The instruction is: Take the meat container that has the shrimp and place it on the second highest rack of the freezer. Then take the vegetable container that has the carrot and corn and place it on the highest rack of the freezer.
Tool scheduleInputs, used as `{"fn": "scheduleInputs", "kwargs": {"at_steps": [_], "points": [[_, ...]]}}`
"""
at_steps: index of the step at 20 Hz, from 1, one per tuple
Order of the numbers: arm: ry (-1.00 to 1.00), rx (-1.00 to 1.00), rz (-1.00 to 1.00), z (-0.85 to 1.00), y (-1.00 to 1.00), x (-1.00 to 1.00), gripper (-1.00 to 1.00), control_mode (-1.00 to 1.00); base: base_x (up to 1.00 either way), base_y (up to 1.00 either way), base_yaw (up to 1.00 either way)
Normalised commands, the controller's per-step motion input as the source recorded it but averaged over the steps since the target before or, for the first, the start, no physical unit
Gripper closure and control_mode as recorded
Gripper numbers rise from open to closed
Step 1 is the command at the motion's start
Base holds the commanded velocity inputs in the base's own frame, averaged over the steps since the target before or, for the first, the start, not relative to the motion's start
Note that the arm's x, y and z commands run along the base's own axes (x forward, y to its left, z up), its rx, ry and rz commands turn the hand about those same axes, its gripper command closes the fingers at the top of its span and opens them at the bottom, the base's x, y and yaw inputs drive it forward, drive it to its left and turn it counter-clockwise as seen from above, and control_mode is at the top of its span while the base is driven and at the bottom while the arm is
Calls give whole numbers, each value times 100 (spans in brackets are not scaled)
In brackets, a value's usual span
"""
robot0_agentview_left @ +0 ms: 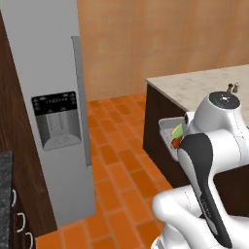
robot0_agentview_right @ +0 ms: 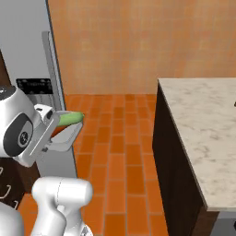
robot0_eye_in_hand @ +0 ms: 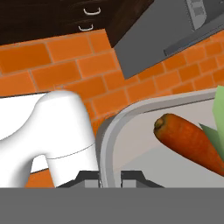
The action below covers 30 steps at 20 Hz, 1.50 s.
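My gripper (robot0_eye_in_hand: 110, 178) is shut on the rim of the grey vegetable container (robot0_eye_in_hand: 131, 114), held in the air above the brick floor. The orange carrot (robot0_eye_in_hand: 188, 141) lies inside it, and a green corn husk (robot0_eye_in_hand: 218, 114) shows at the right edge. In the left base view the container (robot0_agentview_left: 167, 128) hangs beside the island with the carrot (robot0_agentview_left: 175, 142) and corn (robot0_agentview_left: 177, 130) in it. In the right base view the corn (robot0_agentview_right: 72, 118) sticks out of the container (robot0_agentview_right: 69, 136). The freezer (robot0_agentview_left: 48, 97) stands with its door open, its outer face towards me, so both racks are hidden. The meat container and shrimp are out of view.
The freezer's long bar handle (robot0_agentview_left: 80, 97) faces the open floor. An island with a marble top (robot0_agentview_left: 204, 87) and dark sides stands to the right, with two small shakers (robot0_agentview_left: 233, 87) on it. Dark drawers (robot0_agentview_left: 19, 221) sit left of the freezer. Orange brick floor (robot0_agentview_right: 117, 138) lies between the freezer and the island.
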Motion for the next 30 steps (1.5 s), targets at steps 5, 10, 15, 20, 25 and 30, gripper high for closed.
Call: {"fn": "scheduleInputs", "kwargs": {"at_steps": [5, 10, 15, 20, 25, 30], "points": [[0, 0, 0, 0, 0, 0, 100, 100, 99, -60, 12], [0, 0, 0, 0, 0, 0, 100, 100, 99, -28, 6], [0, 0, 0, 0, 0, 0, 100, 100, 100, -1, 4], [0, 0, 0, 0, 0, 0, 100, 100, 100, -1, 2], [0, 0, 0, 0, 0, 0, 100, 100, 100, -4, 2], [0, 0, 0, 0, 0, 0, 100, 100, 100, -8, 3]]}}
